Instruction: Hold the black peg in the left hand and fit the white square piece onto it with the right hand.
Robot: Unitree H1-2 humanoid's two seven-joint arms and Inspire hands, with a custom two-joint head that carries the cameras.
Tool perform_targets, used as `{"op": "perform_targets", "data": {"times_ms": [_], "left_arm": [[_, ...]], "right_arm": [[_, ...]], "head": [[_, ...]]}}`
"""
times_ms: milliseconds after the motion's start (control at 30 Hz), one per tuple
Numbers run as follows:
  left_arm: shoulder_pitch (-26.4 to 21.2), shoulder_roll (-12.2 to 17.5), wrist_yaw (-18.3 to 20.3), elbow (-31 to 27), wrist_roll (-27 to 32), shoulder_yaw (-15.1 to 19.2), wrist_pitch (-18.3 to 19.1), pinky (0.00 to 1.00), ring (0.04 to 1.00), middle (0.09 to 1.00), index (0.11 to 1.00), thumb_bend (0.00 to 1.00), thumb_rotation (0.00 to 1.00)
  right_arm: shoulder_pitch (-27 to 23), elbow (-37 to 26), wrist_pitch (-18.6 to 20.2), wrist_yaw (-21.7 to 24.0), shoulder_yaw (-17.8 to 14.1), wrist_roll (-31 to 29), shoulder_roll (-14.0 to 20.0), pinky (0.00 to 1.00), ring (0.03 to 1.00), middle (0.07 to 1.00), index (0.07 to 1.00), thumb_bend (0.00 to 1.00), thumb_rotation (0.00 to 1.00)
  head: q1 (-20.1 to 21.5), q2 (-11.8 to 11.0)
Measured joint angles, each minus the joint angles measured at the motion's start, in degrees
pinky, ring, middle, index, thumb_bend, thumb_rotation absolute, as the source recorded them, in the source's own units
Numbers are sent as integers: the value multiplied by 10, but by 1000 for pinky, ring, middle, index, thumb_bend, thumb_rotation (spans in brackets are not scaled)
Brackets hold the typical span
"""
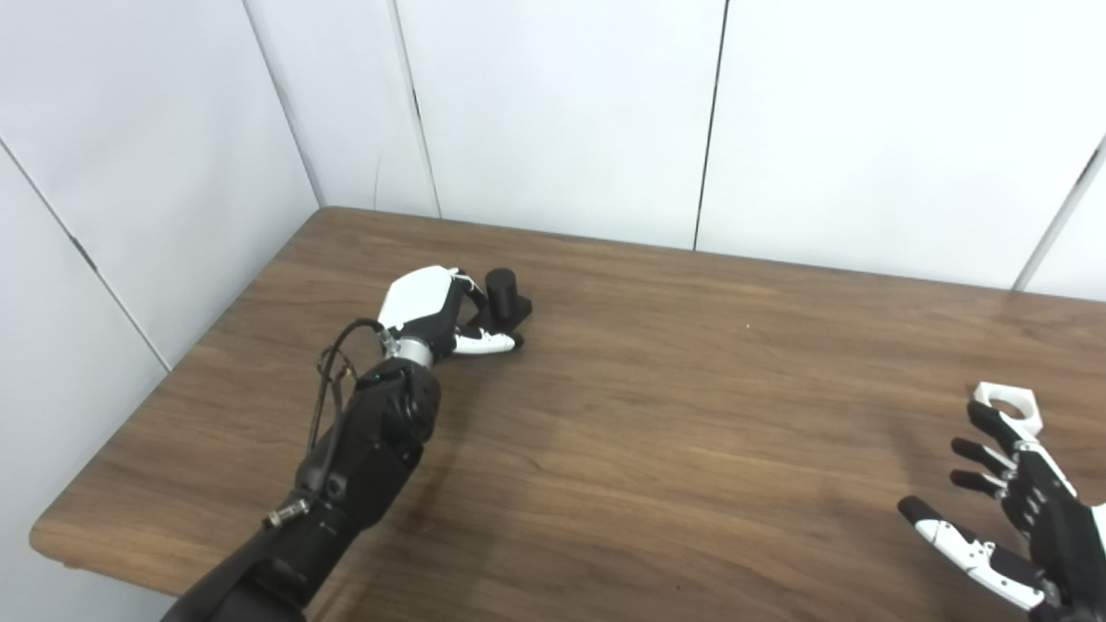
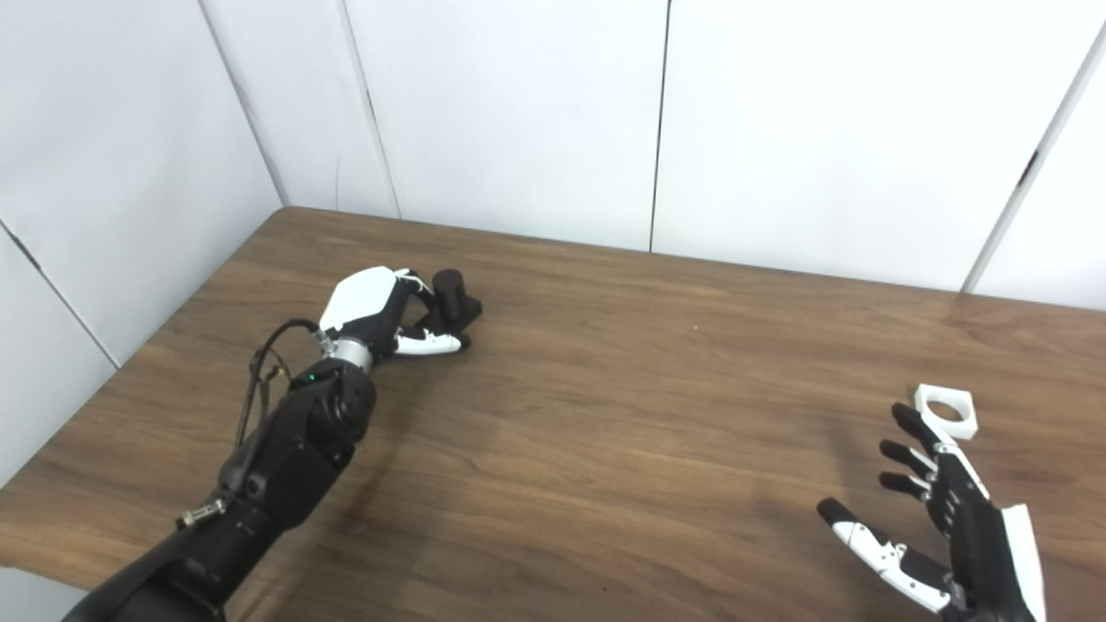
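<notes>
On the wooden surface [image 1: 657, 406], the left hand [image 1: 432, 313] curls around the black peg [image 1: 505, 302], which stands upright on its base. Far right of the peg, the right hand [image 2: 937, 510] is spread wide, holding nothing, fingertips just beside the white square piece [image 2: 947, 409].
</notes>
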State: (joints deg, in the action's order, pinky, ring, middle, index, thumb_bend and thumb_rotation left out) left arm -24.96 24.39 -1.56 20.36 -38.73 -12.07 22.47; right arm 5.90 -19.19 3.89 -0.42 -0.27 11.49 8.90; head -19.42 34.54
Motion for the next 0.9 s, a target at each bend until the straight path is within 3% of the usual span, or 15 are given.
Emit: {"op": "perform_targets", "data": {"times_ms": [233,533,733,800,900], "left_arm": [[-1,10,6,7,37,4,-30,1000,974,932,594,811,442],[-5,18,14,8,41,-4,-34,1000,959,918,581,753,398],[-8,18,9,16,40,-5,-35,998,947,908,572,723,286],[-9,16,9,17,41,-5,-34,1000,944,906,509,559,125],[-12,12,8,16,48,-5,-36,1000,942,906,493,521,80]], "right_arm": [[0,0,-3,0,0,0,0,704,800,883,852,513,183],[0,0,-6,0,0,-8,1,702,797,887,847,495,182],[0,0,-7,0,0,-10,1,696,799,887,845,488,191],[0,0,-10,0,0,-10,1,693,799,885,843,486,186],[1,0,-17,0,0,-11,1,698,809,892,849,482,178]], "head": [[-1,-1],[0,2],[-1,3],[-1,4],[0,4]]}}
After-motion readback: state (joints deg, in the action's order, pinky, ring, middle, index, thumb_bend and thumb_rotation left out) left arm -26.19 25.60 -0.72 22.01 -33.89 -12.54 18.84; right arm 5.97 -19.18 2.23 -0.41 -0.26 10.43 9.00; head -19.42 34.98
